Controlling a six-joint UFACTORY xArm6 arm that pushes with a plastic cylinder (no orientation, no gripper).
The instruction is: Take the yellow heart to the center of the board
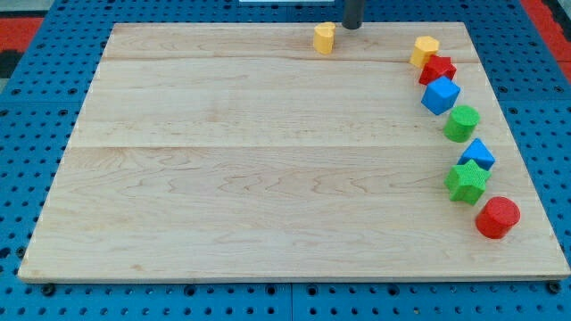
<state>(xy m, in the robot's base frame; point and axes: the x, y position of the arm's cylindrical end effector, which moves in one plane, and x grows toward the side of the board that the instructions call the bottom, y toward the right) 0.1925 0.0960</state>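
Near the view's bottom right of the wooden board sits a red cylinder. Going up that side: a green star, a blue block, a green cylinder, a blue cube, a red star, a yellow block. Far up at the view's top sits the yellow heart. My tip is just beside it, up and right. It has no jaws and holds nothing.

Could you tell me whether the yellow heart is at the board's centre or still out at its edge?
At the edge: the yellow heart sits by the board's top edge, far from centre, with my tip just to its upper right.
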